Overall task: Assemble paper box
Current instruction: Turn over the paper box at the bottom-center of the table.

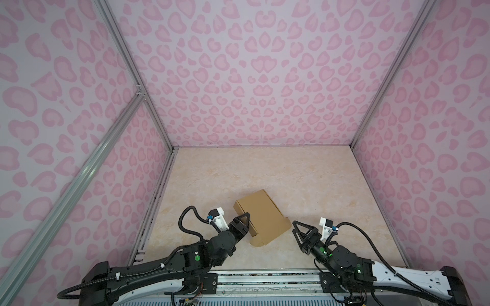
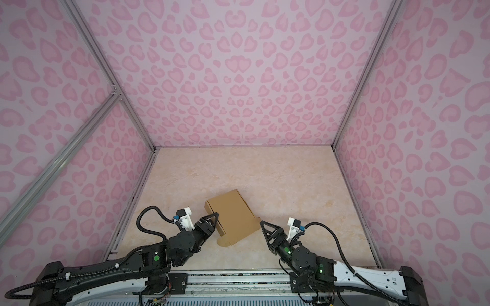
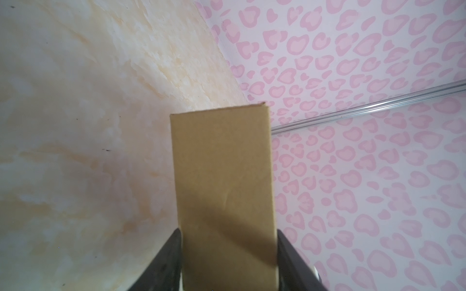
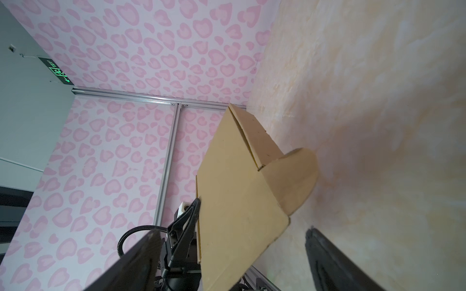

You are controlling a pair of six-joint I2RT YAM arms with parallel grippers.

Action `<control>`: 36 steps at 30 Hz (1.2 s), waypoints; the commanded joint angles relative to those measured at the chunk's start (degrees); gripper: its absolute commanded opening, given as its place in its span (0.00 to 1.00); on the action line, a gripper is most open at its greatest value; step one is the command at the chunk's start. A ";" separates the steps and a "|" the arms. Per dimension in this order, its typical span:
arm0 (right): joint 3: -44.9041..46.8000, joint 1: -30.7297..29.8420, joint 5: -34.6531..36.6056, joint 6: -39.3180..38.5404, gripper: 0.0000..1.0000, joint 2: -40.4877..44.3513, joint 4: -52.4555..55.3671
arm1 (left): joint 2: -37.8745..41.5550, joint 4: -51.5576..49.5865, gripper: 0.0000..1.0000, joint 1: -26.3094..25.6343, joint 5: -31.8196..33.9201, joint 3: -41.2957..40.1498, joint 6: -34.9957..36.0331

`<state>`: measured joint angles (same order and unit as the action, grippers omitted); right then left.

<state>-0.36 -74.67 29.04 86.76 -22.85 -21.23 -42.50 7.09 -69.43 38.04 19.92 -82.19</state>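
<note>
The box (image 1: 261, 216) is held up above the front of the surface (image 1: 318, 180), with the left pincer (image 1: 245, 217) pinching its side wall. The right pincer (image 1: 293, 226) is hanging spread just beside it. Probably best: steadying left, tucking the rounded flap (image 1: 257, 242) along its crease.

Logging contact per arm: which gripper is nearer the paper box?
Left. The left gripper is clamped on a side wall of the paper box; the right gripper stands open beside its tabbed corner, holding nothing.
</note>
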 commanded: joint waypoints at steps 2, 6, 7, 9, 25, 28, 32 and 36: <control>0.32 -0.80 0.08 2.20 0.98 -7.58 -6.63 | 0.48 2.69 0.55 0.06 2.21 1.30 0.34; -1.99 -1.83 -1.26 2.54 0.98 -16.27 -12.09 | 0.73 2.85 0.55 0.06 2.31 1.78 0.75; -2.32 -2.04 -1.68 1.97 0.98 -18.41 -14.85 | 0.67 2.84 0.55 0.04 2.14 1.79 0.72; -2.39 -2.06 -2.53 0.66 0.98 -23.11 -21.80 | 0.58 3.01 0.55 -0.09 1.80 1.49 0.34; -6.43 -3.20 -6.67 -5.64 0.99 -58.88 -68.03 | 1.52 5.04 0.55 0.03 1.34 -0.70 -1.70; -8.10 -3.11 -6.35 -7.53 0.97 -60.74 -68.05 | 2.11 5.20 0.54 -0.07 1.16 -1.34 -1.98; -8.61 -3.02 -4.29 -6.56 0.90 -62.22 -68.13 | 3.29 5.21 0.54 -0.04 1.16 -2.07 -2.18; -8.09 -2.48 -2.86 -6.85 0.86 -61.86 -68.08 | 3.82 5.71 0.54 0.00 1.18 -2.63 -2.51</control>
<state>-8.69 -77.49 24.05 81.34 -84.71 -86.61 -39.03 10.00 -69.43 38.85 17.58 -83.92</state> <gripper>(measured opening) 0.859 0.549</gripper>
